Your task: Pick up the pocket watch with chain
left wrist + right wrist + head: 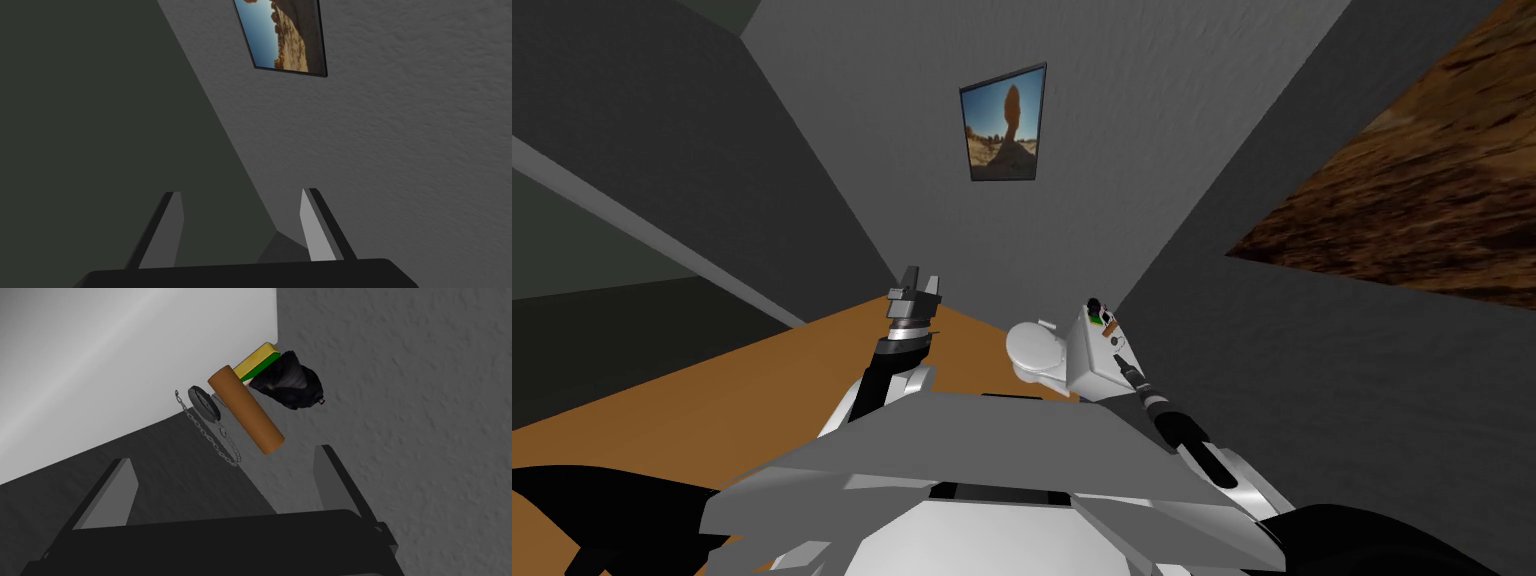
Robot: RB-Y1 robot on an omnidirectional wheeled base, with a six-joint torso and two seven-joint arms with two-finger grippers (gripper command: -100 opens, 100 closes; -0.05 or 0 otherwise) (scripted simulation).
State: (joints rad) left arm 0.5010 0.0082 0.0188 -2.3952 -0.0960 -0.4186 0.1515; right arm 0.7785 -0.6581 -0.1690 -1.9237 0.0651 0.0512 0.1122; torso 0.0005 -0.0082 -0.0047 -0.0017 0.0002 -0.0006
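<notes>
The pocket watch (204,404) is a small dark disc with a thin metal chain (212,440) trailing from it. It lies on the white top of a toilet tank (115,348), close to the wall. My right gripper (225,488) is open and hangs a short way back from the watch, which lies ahead between the lines of the two fingers, with nothing held. In the head view the right gripper (1120,365) is over the tank (1090,372). My left gripper (917,290) is raised off to the left, open (240,225) and empty.
A brown cylinder (246,409) lies right beside the watch. Behind the cylinder are a yellow and green block (256,362) and a black lump (292,381). A grey wall (425,413) runs just past the tank. The toilet bowl (1034,350) stands on an orange floor (712,390).
</notes>
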